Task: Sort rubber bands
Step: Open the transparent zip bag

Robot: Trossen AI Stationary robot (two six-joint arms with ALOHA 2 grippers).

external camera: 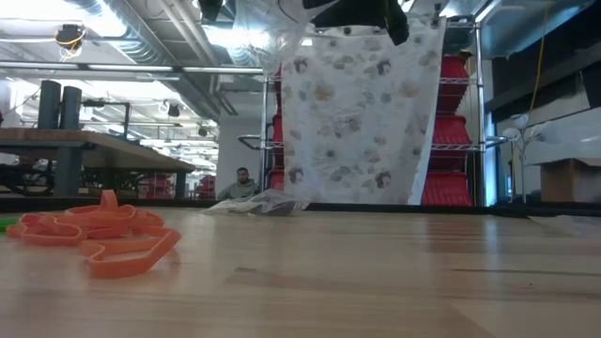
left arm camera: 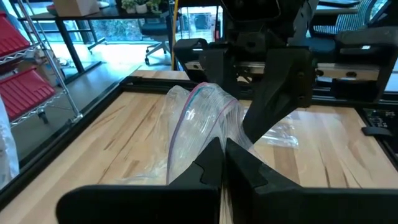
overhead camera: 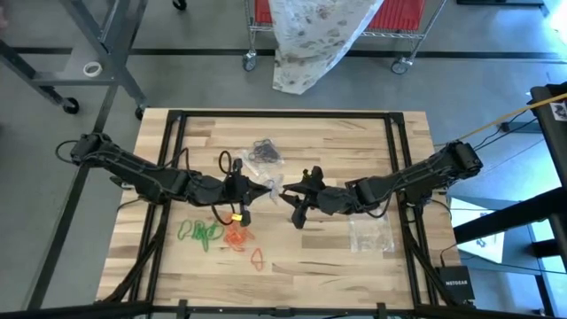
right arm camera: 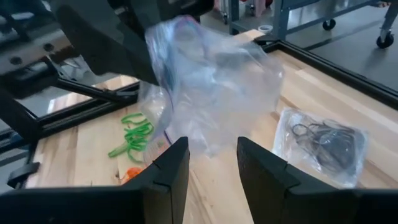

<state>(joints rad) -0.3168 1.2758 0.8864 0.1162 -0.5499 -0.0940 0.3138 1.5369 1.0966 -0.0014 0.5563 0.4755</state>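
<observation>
A clear plastic bag (overhead camera: pixel 275 184) with a pink zip line hangs in the air over the middle of the table between my two grippers. My left gripper (overhead camera: pixel 265 188) is shut on it. My right gripper (right arm camera: pixel 212 160) faces it from the table's right, fingers apart, with the bag's lower part (right arm camera: pixel 211 134) between and ahead of them. On the table near the front lie green rubber bands (overhead camera: pixel 202 233) and orange-red ones (overhead camera: pixel 237 237), with a single orange-red loop (overhead camera: pixel 257 259) nearer the edge. Black bands lie inside a second clear bag (overhead camera: pixel 264 151) behind the grippers. My left gripper pinches a gathered part of the clear bag (left arm camera: pixel 214 134) between its two shut fingers, coming nearly level from the table's left. The bag stands out ahead of the fingers, crumpled and lifted clear of the table. My right gripper: I cannot tell whether its fingers (right arm camera: pixel 177 163) touch the bag.
A third clear bag (overhead camera: pixel 370 232) lies flat on the table under my right arm. The dark frame rails (overhead camera: pixel 394 168) run along the table's sides. In the low view the orange-red bands (external camera: pixel 94 235) lie close at the left, the wood to their right bare.
</observation>
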